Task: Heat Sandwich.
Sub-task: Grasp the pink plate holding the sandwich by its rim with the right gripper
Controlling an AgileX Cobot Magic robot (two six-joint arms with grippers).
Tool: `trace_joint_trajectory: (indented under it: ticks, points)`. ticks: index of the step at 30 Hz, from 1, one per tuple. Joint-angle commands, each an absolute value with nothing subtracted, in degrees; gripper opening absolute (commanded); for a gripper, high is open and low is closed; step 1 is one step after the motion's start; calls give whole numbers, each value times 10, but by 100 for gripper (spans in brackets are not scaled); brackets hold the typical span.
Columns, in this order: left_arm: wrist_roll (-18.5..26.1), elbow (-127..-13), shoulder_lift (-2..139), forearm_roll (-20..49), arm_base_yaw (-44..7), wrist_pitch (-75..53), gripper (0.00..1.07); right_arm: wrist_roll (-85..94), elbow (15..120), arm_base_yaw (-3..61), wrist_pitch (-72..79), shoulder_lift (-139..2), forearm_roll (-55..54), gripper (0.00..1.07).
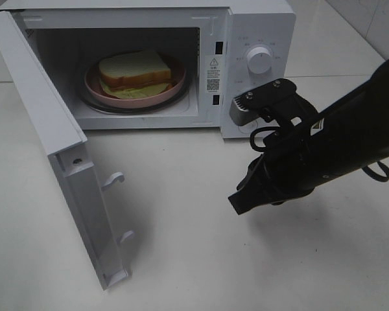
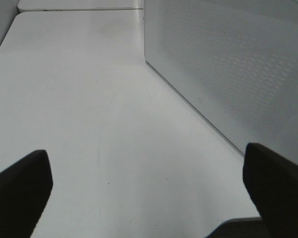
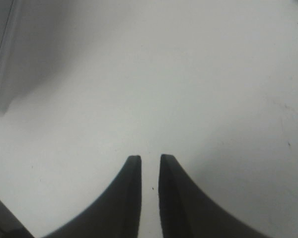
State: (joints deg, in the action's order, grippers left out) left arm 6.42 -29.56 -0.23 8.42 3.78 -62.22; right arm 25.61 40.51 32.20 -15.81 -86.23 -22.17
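Inside the open microwave [image 1: 259, 26] the sandwich [image 1: 135, 72] lies on a pink plate [image 1: 176, 87]. Right gripper [image 3: 147, 157], in front of the microwave: fingers narrowly apart, empty. Left gripper [image 2: 146, 150], beside the microwave: fingers wide, empty.

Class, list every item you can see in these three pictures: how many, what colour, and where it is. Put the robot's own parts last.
microwave: one, white, at the back of the table
door: one, white, swung open on the left of the high view
sandwich: one, white bread with brown crust and pale green filling, on the plate
plate: one, pink, inside the microwave
dial: one, white, on the panel to the right of the cavity
table: one, white, under everything
left gripper: one, black, jaws wide open and empty, over the table beside a dotted white panel
right gripper: one, black, jaws a narrow gap apart and empty, above the table in front of the panel
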Motion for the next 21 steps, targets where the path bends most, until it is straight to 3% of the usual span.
trace_joint_trajectory:
  ticks: [1, 7, 21]
  points:
    - [64, -296, -12, 84, 40, -617, 98, 274, 429, 322, -207, -855, -167, 14]
    - [64, -296, -12, 84, 40, -617, 98, 279, 473, 322, -270, -855, -89, 16]
    - [64, -296, -12, 84, 40, -617, 98, 559, 557, 322, -397, -855, -40, 20]
